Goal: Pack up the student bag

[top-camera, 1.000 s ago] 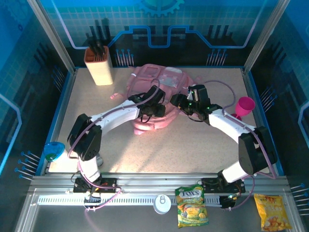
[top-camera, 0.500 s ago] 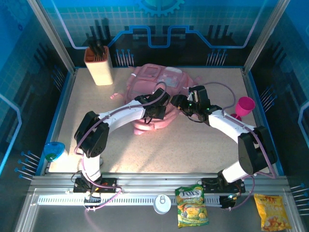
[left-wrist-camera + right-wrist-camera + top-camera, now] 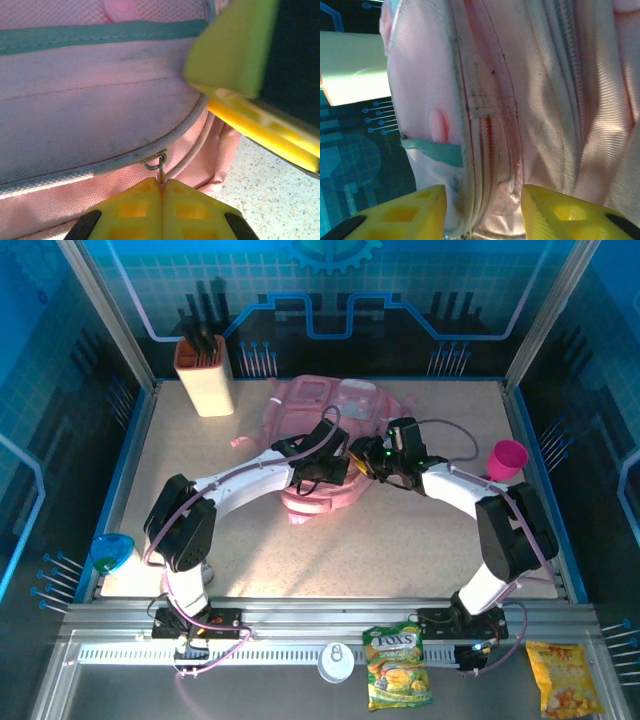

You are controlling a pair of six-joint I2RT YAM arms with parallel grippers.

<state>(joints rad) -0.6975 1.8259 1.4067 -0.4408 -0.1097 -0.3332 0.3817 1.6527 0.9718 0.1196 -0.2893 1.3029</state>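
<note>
The student bag (image 3: 330, 400), pink and soft, lies at the back middle of the table. My left gripper (image 3: 335, 472) is at its near edge. In the left wrist view this gripper (image 3: 161, 186) is shut on the small metal zip pull (image 3: 161, 167) hanging from the bag's grey-edged zip line (image 3: 100, 115). My right gripper (image 3: 358, 452) meets the bag from the right. Its yellow fingers (image 3: 482, 220) stand partly apart, closing around the bag's zipped edge (image 3: 490, 150). One right finger (image 3: 230, 45) shows close by in the left wrist view.
A beige holder with dark tools (image 3: 205, 375) stands at the back left. A magenta cup (image 3: 506, 460) sits at the right. A blue dish (image 3: 112, 550) is at the left edge. Two snack packets (image 3: 397, 668) (image 3: 562, 678) and a white cap (image 3: 336, 660) lie in front.
The right gripper has moved left, closer onto the bag. The left gripper shifted slightly and the bag's near edge has been tugged a little toward the front right.
</note>
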